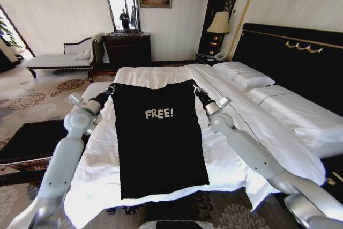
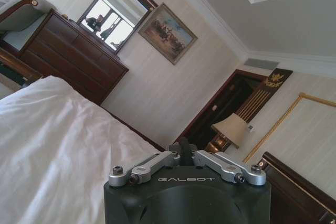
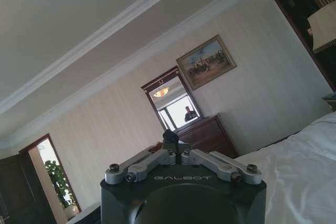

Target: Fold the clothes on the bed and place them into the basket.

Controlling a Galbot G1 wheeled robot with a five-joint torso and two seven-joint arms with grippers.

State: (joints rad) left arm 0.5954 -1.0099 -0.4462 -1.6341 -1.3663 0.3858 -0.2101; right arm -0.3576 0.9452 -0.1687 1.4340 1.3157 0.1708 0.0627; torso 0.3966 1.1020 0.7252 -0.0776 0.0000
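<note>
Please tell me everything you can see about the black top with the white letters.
The black top looks like soft cloth, with white "FREE!" on the chest. It is hanging, front toward the robot, at the foot of the bed, lower edge down. The left pincer and right pincer are shut on its upper corners.

The black top (image 1: 158,143) hangs in front of the bed (image 1: 257,111), hiding the sheet behind it, and white sheet still shows below its lower hem. The left gripper (image 1: 111,89) and right gripper (image 1: 196,90) meet the top's upper corners, where the fingertips are too small to make out, and in both wrist views the fingertips are bunched behind the linkage, the cloth between them barely seen. The headboard (image 1: 292,57) is cut off by the head view's right edge
</note>
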